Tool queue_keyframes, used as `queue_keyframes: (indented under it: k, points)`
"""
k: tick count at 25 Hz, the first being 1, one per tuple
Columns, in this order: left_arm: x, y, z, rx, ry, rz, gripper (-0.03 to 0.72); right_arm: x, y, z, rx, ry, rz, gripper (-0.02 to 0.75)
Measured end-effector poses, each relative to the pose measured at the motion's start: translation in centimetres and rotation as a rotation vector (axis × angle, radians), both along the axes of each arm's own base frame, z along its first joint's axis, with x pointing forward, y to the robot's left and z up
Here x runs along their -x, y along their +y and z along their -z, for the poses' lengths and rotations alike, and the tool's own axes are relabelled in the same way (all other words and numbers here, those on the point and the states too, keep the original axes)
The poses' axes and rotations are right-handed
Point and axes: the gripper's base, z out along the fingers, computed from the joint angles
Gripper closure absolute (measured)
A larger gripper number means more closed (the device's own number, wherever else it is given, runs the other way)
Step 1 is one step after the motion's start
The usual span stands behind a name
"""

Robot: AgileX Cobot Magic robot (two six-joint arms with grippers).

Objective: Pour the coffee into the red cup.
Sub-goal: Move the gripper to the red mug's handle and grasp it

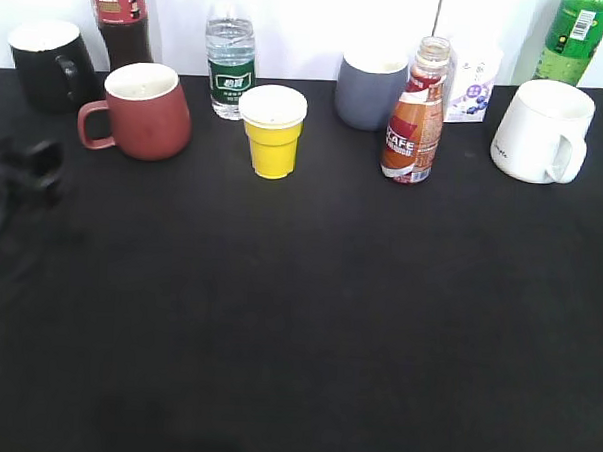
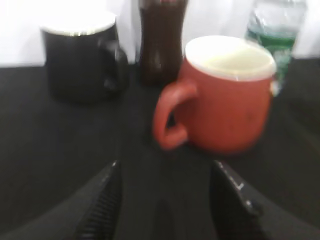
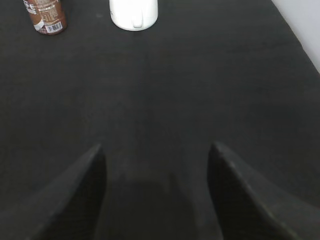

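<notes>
The coffee bottle (image 1: 416, 116) with its brown "CAFE" label stands upright right of centre at the back; its base shows in the right wrist view (image 3: 46, 16). The red cup (image 1: 146, 110) stands at the back left, handle to the left, and fills the left wrist view (image 2: 227, 95). My left gripper (image 1: 29, 164) is open and empty at the left edge, a short way in front of the cup's handle (image 2: 165, 167). My right gripper (image 3: 156, 150) is open and empty over bare black table; it is out of the exterior view.
A black mug (image 1: 46, 63), a cola bottle (image 1: 120, 18), a water bottle (image 1: 230, 58), a yellow cup (image 1: 273, 131), a grey cup (image 1: 370, 87), a small carton (image 1: 472, 85), a white mug (image 1: 539, 130) and a green bottle (image 1: 576, 36) line the back.
</notes>
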Motion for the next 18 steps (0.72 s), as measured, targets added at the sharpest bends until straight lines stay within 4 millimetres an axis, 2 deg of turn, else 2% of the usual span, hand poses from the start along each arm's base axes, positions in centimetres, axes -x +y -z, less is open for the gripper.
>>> queue_keyframes:
  k: [2,8,14,18]
  points:
    - [-2.2,-0.3,0.8,0.008,0.006,-0.022,0.258,0.0,0.0,0.0,0.0,0.0,0.0,0.237]
    - [-6.6,-1.1,2.9,0.009,0.01,-0.027,0.26,0.0,0.0,0.0,0.0,0.0,0.0,0.237]
    - [-9.7,-1.3,4.0,0.03,-0.007,-0.071,0.29,0.0,0.0,0.0,0.0,0.0,0.0,0.236]
    - [-10.8,-1.0,4.2,0.024,-0.02,-0.104,0.298,0.0,0.0,0.0,0.0,0.0,0.0,0.237]
